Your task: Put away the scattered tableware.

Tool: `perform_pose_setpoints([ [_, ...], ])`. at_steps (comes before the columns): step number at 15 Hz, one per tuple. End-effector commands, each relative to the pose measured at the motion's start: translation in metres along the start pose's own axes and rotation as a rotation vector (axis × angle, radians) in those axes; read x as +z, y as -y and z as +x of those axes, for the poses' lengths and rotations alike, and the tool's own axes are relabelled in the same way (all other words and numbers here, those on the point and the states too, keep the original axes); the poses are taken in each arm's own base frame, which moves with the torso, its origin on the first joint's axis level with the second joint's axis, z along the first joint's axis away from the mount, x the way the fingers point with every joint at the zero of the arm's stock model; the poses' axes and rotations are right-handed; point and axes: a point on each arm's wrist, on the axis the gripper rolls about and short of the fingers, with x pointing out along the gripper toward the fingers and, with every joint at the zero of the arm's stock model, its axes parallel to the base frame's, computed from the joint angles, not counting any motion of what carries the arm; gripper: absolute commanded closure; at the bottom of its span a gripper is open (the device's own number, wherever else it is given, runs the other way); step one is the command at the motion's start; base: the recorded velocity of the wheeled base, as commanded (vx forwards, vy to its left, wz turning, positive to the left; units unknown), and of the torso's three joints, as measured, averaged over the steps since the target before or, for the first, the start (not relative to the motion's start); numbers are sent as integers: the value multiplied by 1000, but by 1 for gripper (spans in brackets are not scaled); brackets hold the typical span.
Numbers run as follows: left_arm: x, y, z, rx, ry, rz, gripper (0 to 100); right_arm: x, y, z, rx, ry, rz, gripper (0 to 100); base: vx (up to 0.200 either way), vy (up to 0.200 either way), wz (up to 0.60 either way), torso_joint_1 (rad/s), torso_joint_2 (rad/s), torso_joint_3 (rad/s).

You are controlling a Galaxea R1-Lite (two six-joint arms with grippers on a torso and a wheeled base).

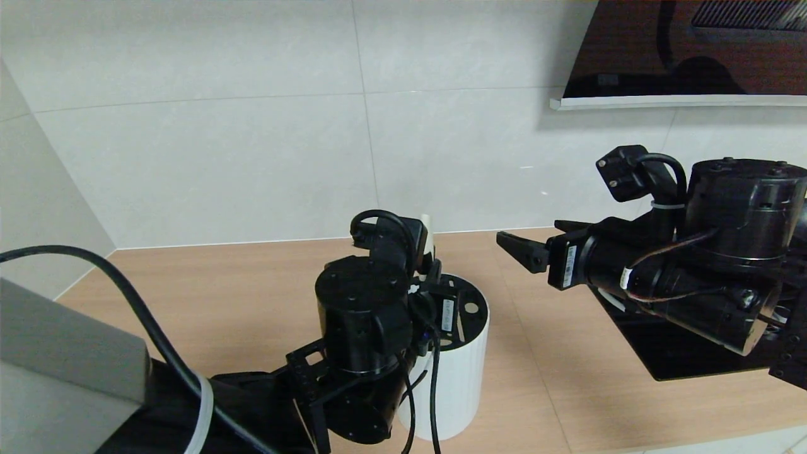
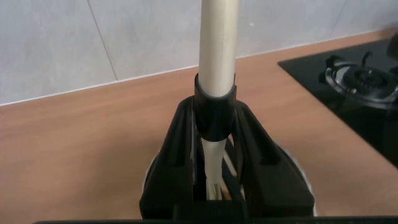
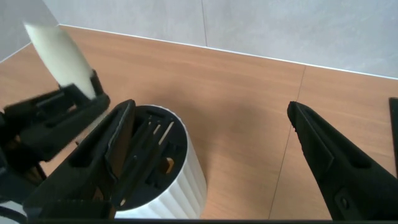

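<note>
Head view, lower centre | step, judged: slotting the utensil into the holder | left gripper [image 2: 216,104] fingers pinch one cream-handled utensil [image 2: 217,43], upright over one white slotted holder [image 1: 463,378] on the table [image 1: 220,296] | next, judged: lower straight into a free slot, then release | right gripper [image 3: 210,109], mid right, fingers spread, nothing held | one black hob [image 1: 681,353] beyond.

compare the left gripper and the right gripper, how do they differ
The left gripper is shut on a cream utensil handle; the right gripper is open and holds nothing. The left gripper sits right over the white holder; the right gripper hangs beside it, above bare counter. Both are black.
</note>
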Motion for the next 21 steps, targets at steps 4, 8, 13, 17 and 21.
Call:
perform_pose_setpoints([
  [4, -8, 1, 1, 1, -20, 15, 100, -2, -1, 1, 2, -7, -2, 0, 0, 0, 0, 0, 0, 0],
  [8, -9, 1, 1, 1, -24, 18, 100, -3, -1, 2, 2, -10, -2, 0, 0, 0, 0, 0, 0, 0],
  [13, -12, 0, 1, 1, -33, 27, 0, -5, -1, 3, 2, -16, -3, 0, 0, 0, 0, 0, 0, 0],
  [17, -11, 0, 0, 1, -31, 26, 0, -4, -1, 3, 3, -15, -3, 0, 0, 0, 0, 0, 0, 0],
  [21, -8, 0, -1, 1, -24, 21, 0, -4, -1, 3, 3, -15, -3, 0, 0, 0, 0, 0, 0, 0],
])
